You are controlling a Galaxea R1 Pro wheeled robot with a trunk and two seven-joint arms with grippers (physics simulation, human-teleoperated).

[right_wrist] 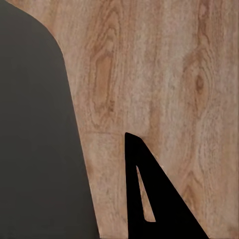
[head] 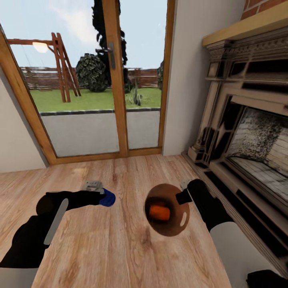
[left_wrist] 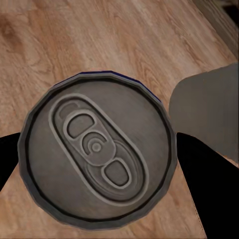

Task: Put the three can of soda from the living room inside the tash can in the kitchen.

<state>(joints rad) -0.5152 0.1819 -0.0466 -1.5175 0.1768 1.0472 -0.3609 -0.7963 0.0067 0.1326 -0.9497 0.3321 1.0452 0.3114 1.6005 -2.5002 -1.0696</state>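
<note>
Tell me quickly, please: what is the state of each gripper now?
Left gripper: closed on the dark blue can.
Right gripper: holds the brown bin; an orange can lies inside.

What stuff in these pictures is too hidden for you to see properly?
Head view: the orange can sits inside the brown bowl, whose wall hides anything else inside.
Head view: the bowl's rim covers the right pincer tips, so open or shut is unclear.
Left wrist view: the blue can shows its silver top, which hides nearly all its side.
</note>
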